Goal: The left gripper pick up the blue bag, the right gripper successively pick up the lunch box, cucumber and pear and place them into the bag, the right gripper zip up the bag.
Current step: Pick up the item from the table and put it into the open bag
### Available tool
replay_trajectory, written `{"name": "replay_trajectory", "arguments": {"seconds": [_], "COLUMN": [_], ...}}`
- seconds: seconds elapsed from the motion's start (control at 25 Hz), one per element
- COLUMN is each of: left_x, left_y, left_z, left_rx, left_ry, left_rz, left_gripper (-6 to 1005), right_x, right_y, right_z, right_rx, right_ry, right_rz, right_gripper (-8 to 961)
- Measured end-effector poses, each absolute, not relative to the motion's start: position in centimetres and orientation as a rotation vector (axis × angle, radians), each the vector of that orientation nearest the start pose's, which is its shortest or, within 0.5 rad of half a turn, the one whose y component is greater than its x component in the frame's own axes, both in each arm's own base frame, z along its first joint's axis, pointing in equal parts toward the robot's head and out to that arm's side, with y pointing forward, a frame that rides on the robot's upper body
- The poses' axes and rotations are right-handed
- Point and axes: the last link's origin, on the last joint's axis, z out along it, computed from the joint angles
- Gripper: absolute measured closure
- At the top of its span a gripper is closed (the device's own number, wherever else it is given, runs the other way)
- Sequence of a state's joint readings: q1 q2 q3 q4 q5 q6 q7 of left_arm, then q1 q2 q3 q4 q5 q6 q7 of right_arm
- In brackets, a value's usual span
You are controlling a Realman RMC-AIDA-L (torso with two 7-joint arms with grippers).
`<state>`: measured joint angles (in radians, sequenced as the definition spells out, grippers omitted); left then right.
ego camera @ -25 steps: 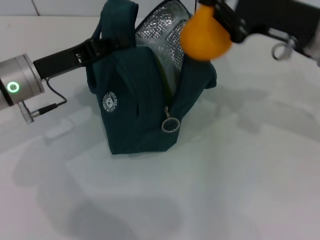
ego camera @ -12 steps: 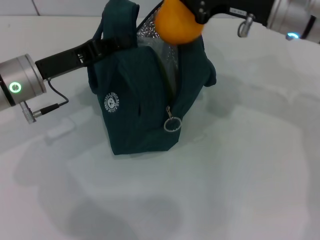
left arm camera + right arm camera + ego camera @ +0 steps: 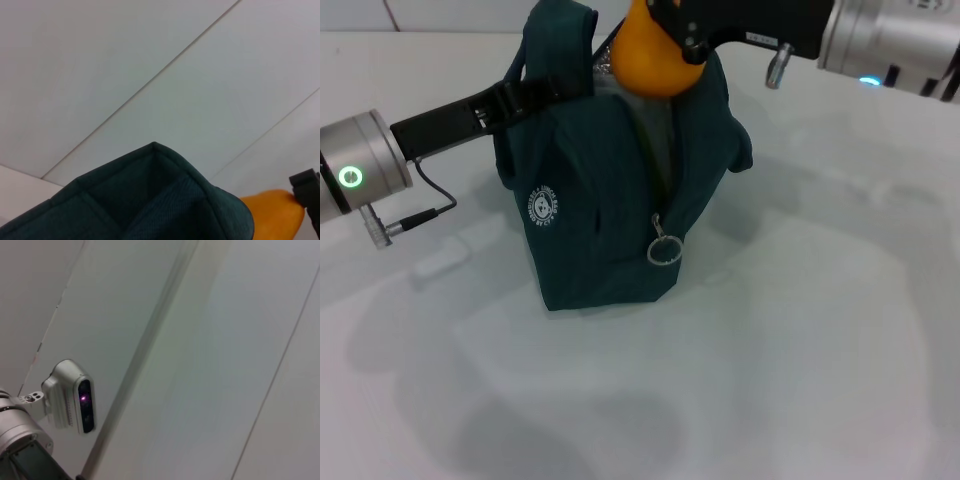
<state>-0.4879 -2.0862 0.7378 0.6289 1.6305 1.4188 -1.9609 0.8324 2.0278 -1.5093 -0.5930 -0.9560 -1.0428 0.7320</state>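
Head view: the blue bag (image 3: 610, 200) stands upright on the white surface (image 3: 800, 360), mouth open at the top, its round white logo (image 3: 542, 206) and ring zip pull (image 3: 664, 250) on the near faces. The left end effector (image 3: 555, 88) reaches in from the left and is clamped on the bag's upper edge by one handle (image 3: 560, 22). The right end effector (image 3: 670, 25) comes from the upper right, its fingers closed on the pear (image 3: 650, 55), which hangs directly over the bag's open mouth, its lower part level with the rim.

Left wrist view: a folded corner of the bag's teal fabric (image 3: 150, 200) fills the lower frame; the pear (image 3: 272, 215) shows at the edge beside a black piece of the right end effector (image 3: 306, 185).

Right wrist view: only a pale wall (image 3: 200, 340), a silver camera module (image 3: 70, 395) and part of the left arm are visible
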Motion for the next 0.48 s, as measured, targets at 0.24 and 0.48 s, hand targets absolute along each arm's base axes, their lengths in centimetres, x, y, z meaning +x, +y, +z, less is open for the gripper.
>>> {"name": "replay_trajectory", "arguments": {"seconds": [0.24, 0.48], "left_x": [-25.5, -25.5], "left_y": [35.3, 35.2], "left_z": [1.9, 1.7], "left_rx": [-2.214, -2.215], "left_ry": [-1.433, -1.444], "left_rz": [-1.210, -1.212], "left_gripper": [938, 938], "right_x": [7.8, 8.6], "right_y": [42.3, 42.4], "right_z": [-4.2, -4.9], "right_rx": [-2.407, -2.428], "right_ry": [-0.390, -0.357], "right_rz": [0.861, 0.822], "right_gripper": [922, 923]}}
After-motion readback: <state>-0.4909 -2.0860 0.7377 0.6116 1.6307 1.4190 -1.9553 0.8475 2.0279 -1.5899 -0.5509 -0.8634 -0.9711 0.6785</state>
